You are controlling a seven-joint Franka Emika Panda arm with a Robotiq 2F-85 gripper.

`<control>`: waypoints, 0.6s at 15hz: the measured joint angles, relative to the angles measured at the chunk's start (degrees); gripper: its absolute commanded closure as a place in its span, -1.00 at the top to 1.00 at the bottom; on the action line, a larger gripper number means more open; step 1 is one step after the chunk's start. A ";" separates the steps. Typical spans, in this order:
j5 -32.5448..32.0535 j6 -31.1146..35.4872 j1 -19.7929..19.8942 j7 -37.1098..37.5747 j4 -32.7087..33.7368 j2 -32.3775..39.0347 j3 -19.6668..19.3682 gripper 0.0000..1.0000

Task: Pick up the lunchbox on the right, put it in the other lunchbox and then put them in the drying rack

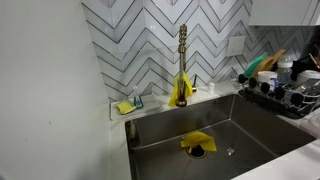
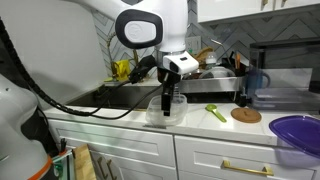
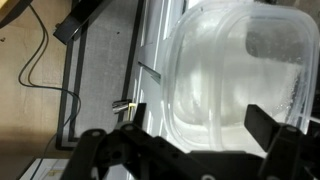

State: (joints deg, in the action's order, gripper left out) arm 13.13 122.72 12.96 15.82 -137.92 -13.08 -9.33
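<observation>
A clear plastic lunchbox (image 2: 167, 110) stands on the white counter near its front edge. In the wrist view it (image 3: 225, 70) fills the right half of the picture. Whether a second lunchbox sits nested inside it I cannot tell. My gripper (image 2: 171, 90) hangs directly over it, fingertips at its rim. In the wrist view my gripper (image 3: 200, 120) is open, its two dark fingers spread wide across the box's near side. The silver wire drying rack (image 2: 215, 74) stands behind on the counter, full of dishes. It also shows in an exterior view (image 1: 283, 92) beside the sink.
A green utensil (image 2: 216, 112), a brown round mat (image 2: 246, 115), a dark pitcher (image 2: 250, 85) and a purple bowl (image 2: 298, 135) lie beside the lunchbox. The steel sink (image 1: 165, 130) holds a yellow cloth (image 1: 197, 143); the gold faucet (image 1: 182, 60) stands behind it.
</observation>
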 measured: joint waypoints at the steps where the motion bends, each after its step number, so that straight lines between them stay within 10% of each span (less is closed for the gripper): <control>1: -0.14 0.07 -0.01 -0.39 -0.02 0.21 0.00 1.00; 7: -0.25 1.87 -0.09 -1.47 -0.02 2.85 0.01 1.00; 9: -0.25 2.23 -0.16 -1.47 0.02 3.93 0.01 0.49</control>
State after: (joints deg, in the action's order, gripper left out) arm 12.88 124.95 12.79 14.35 -137.90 -9.15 -9.32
